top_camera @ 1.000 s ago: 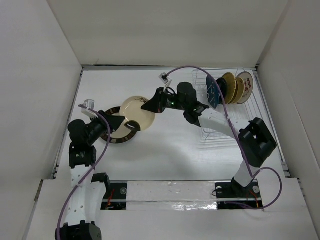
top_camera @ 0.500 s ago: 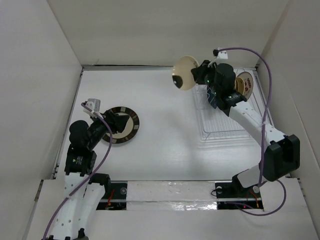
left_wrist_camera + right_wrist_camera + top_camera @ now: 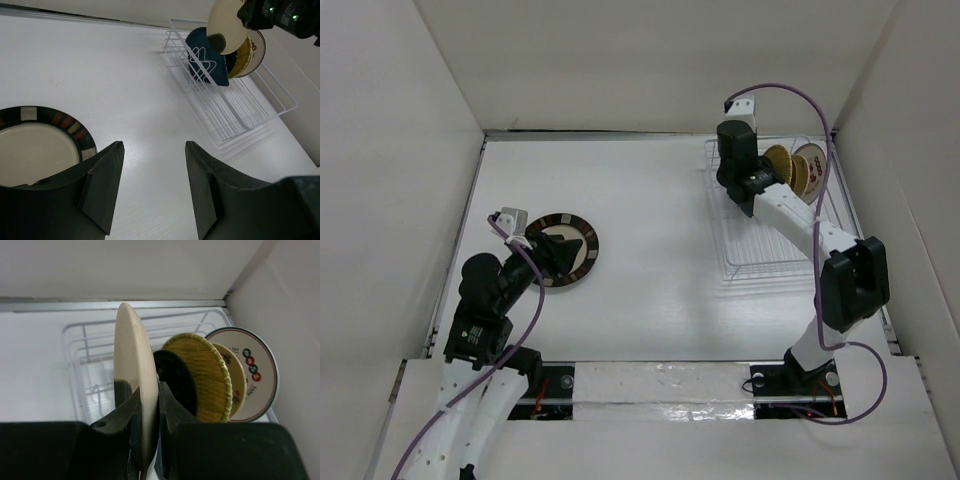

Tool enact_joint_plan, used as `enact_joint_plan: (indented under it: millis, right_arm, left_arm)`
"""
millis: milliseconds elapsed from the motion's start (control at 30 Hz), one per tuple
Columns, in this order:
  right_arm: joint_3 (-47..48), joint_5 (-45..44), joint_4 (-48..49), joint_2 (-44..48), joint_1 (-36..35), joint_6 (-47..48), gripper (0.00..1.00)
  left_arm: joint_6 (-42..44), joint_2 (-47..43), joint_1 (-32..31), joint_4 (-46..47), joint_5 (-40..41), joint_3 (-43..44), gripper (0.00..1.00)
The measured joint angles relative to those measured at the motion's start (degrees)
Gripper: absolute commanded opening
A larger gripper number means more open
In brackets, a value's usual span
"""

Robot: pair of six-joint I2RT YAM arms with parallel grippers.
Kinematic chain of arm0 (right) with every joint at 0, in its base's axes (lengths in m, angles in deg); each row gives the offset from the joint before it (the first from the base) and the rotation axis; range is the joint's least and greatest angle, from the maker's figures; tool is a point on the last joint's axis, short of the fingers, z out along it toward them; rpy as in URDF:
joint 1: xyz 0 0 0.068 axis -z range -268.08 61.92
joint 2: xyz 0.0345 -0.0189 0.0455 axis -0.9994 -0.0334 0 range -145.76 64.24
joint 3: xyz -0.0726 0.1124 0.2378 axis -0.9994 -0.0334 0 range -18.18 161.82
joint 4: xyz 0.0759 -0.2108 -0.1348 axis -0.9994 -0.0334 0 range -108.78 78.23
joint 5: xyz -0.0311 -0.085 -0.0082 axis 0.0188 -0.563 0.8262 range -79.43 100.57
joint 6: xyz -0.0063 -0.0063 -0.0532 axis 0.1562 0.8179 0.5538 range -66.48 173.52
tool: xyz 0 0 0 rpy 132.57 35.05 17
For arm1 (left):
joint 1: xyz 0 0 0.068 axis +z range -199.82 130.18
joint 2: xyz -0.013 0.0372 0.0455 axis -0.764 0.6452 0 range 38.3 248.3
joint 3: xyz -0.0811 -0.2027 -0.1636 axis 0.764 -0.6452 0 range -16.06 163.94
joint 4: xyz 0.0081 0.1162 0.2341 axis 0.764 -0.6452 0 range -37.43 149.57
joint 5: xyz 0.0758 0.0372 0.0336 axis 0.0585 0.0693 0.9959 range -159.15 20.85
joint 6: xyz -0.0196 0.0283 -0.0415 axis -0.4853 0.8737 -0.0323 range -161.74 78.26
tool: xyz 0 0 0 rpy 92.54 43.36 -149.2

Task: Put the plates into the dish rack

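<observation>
One cream plate (image 3: 132,365) upright, pinched between right jaws.

Bright, even light is falling from overhead, washing the white tabletop (image 3: 650,250) pale without harsh glare. Soft shadows are pooling beneath the dish rack (image 3: 240,115) and the left tool (image 3: 153,150). A shiny strip (image 3: 660,382) is glinting at the near edge. Close to the right wrist lens, the cream plate (image 3: 132,390) is blurring slightly.
</observation>
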Motion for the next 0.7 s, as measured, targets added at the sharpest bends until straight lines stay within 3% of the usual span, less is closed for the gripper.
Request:
enact_joint_plan:
  millis: [400,700]
  right_arm:
    - [1.6,-9.4,6.2,-9.8,-4.7,24.6,0.00]
    - [1.0,-8.1,6.4,-10.8,-4.3,27.0,0.00]
  left_arm:
    - [0.3,-1.2,-3.8,-0.6,2.7,0.0,0.47]
    - [0.4,-1.1,-5.4,-0.9,3.7,0.0,0.46]
